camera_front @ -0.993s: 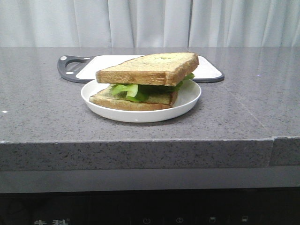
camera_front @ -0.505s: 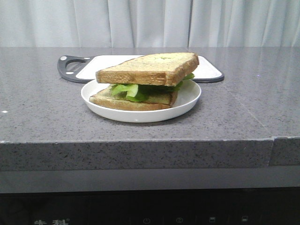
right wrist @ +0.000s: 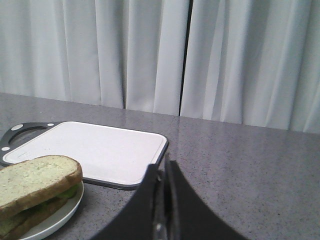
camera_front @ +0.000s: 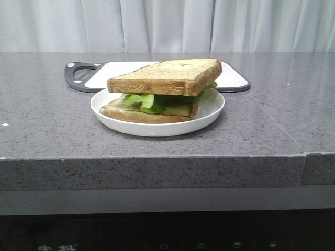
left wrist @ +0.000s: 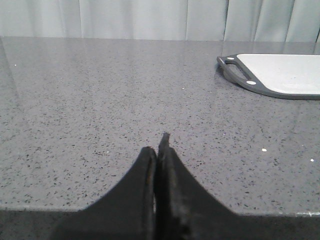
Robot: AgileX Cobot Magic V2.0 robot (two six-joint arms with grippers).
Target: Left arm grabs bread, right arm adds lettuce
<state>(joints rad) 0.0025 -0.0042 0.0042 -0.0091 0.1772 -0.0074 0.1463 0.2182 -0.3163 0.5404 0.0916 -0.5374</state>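
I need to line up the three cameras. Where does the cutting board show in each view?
Front view: the cutting board lies just behind the plate, mid-picture.
Left wrist view: only its handle end, at the right edge.
Right wrist view: left of centre, behind the sandwich.
Shared landmark: the board's dark handle end.

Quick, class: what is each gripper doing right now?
Left gripper: closed, holding nothing.
Right gripper: closed, holding nothing.
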